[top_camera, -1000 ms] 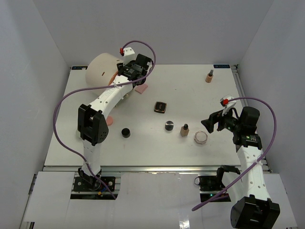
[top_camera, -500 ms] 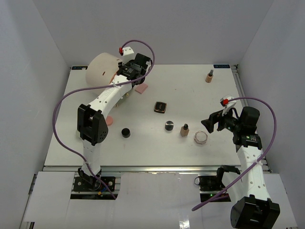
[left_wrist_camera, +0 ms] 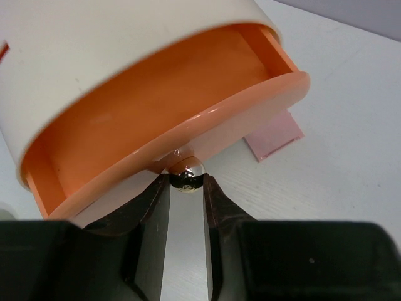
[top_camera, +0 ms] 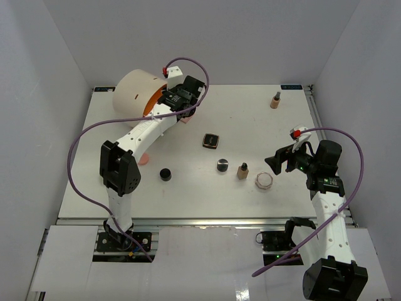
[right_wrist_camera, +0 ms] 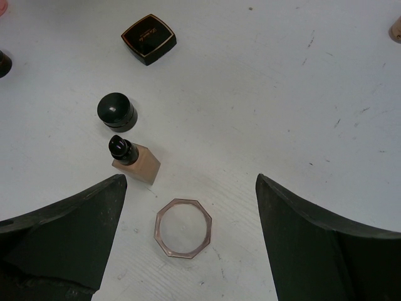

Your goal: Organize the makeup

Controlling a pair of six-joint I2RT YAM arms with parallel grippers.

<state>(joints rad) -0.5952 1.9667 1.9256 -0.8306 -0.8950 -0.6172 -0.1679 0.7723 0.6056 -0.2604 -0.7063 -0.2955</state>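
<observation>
My left gripper (left_wrist_camera: 186,182) is shut on the small metal knob (left_wrist_camera: 186,174) of an orange drawer (left_wrist_camera: 188,119), which stands pulled out of the cream cylinder (top_camera: 133,91). A pink square pad (left_wrist_camera: 274,135) lies just beyond the drawer. My right gripper (right_wrist_camera: 191,183) is open above the clear round jar (right_wrist_camera: 183,227) and touches nothing. A tan bottle (right_wrist_camera: 133,160), a black round jar (right_wrist_camera: 116,111) and the black-gold compact (right_wrist_camera: 148,39) lie ahead of it. A second black jar (top_camera: 165,174), a pink round pad (top_camera: 144,158) and a second tan bottle (top_camera: 275,100) also show from above.
The cream cylinder stands at the table's far left corner, close to the back wall. White walls enclose the table on three sides. The left arm (top_camera: 141,132) stretches across the left half of the table.
My left gripper has moved right and slightly toward the front, drawing the orange drawer out of the cylinder. The right arm has not moved.
</observation>
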